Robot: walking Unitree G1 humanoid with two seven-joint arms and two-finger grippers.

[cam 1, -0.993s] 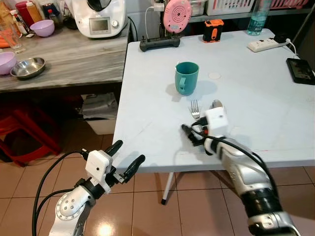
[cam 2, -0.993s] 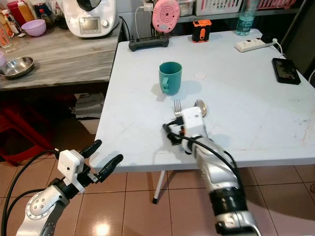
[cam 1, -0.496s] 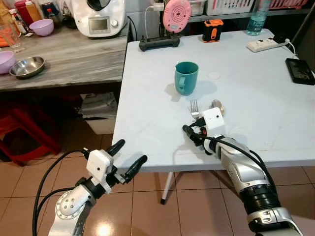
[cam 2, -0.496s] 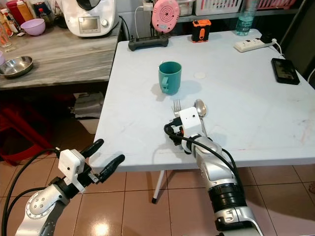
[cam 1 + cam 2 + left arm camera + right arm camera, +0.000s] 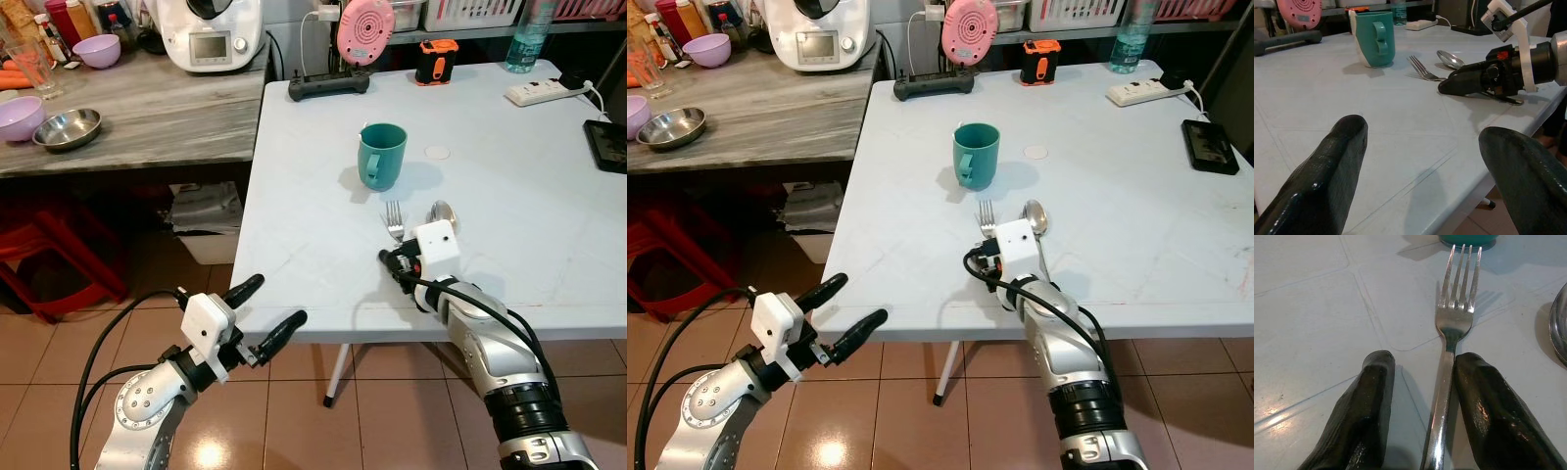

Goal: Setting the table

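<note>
A silver fork lies flat on the white table, with a spoon beside it and a teal mug just behind. My right gripper rests low on the table at the fork's handle end. In the right wrist view the fork runs between the two black fingers; it touches one and a gap separates it from the other, so the gripper is open. My left gripper hangs open by the table's front edge, holding nothing.
At the table's far edge stand a black device, a pink fan, an orange gadget, a power strip and a phone. To the left, a grey counter carries bowls and a kitchen machine.
The whole view has shifted slightly. My right gripper stays at the fork's handle. The left gripper has risen a little toward the table's front edge.
</note>
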